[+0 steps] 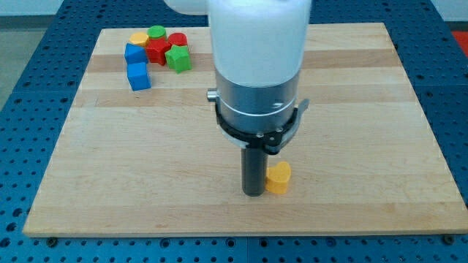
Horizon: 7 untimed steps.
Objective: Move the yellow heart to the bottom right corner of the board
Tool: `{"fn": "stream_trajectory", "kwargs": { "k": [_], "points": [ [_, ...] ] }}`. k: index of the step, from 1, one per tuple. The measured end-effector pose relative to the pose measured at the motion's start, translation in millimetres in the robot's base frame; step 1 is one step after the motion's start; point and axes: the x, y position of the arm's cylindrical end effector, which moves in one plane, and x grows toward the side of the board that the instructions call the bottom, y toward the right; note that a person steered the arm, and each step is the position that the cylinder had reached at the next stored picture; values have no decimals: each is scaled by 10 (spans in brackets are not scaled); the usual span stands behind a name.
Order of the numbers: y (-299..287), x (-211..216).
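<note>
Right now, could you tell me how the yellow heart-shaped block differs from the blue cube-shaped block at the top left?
The yellow heart-shaped block lies alone near the board's bottom centre; the blue cube-shaped block sits at the view's top left, below a cluster of other blocks. My tip stands against the heart's left side, far from the cube. The heart is rounded, the cube square-edged. Both rest flat on the wooden board.

My tip [254, 193] sits touching the heart [278, 177] on its left, low on the board [365, 109], the other blocks [155, 52] clustered far off top-left.
</note>
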Motion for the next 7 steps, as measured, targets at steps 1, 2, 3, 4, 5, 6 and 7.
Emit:
{"fn": "stream_trajectory", "kwargs": {
  "k": [1, 2, 3, 4, 5, 6, 7],
  "points": [
    [93, -48],
    [132, -141],
    [316, -169],
    [588, -198],
    [819, -244],
    [1095, -251],
    [1270, -308]
  ]
}}
